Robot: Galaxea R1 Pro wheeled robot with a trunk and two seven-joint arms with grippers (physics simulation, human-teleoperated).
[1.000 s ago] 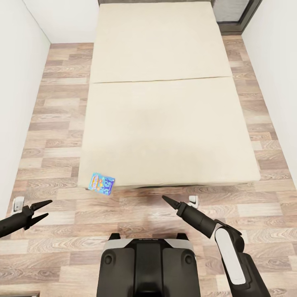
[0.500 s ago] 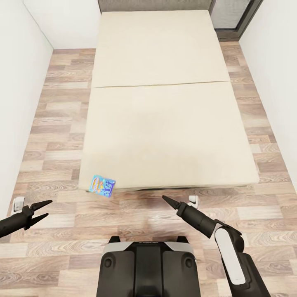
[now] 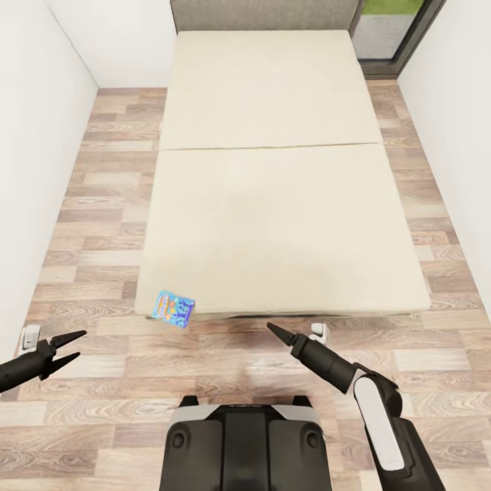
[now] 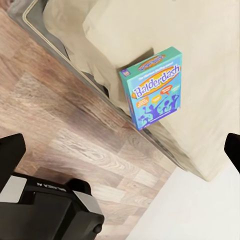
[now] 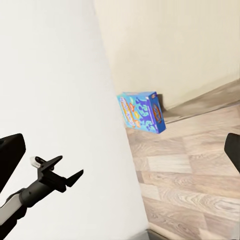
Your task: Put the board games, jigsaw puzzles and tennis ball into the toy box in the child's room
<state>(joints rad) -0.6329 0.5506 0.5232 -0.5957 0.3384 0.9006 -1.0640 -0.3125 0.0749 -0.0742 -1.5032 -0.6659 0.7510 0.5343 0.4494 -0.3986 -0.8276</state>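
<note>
A blue-teal board game (image 3: 172, 307) marked "Balderdash" (image 4: 152, 87) sits at the near left corner of the bed (image 3: 273, 204), tilted and hanging over the mattress edge. It also shows in the right wrist view (image 5: 141, 112), beside the wood floor. My left gripper (image 3: 68, 346) hangs open over the floor, left of and nearer than the box, with nothing in it. My right gripper (image 3: 271, 329) is over the floor in front of the bed's foot, right of the box. Its fingers (image 5: 11, 152) stand wide apart and hold nothing. The table and toy box are out of view.
White walls (image 3: 34, 136) close in both sides of the bed, leaving strips of wood floor (image 3: 102, 204). A grey headboard (image 3: 259, 10) and a dark-framed window (image 3: 395, 31) are at the far end. My base (image 3: 245, 443) stands on the floor before the bed.
The whole view has shifted, so the camera moved: more of the headboard and window show. The box stays at the bed's corner and both arms keep their pose.
</note>
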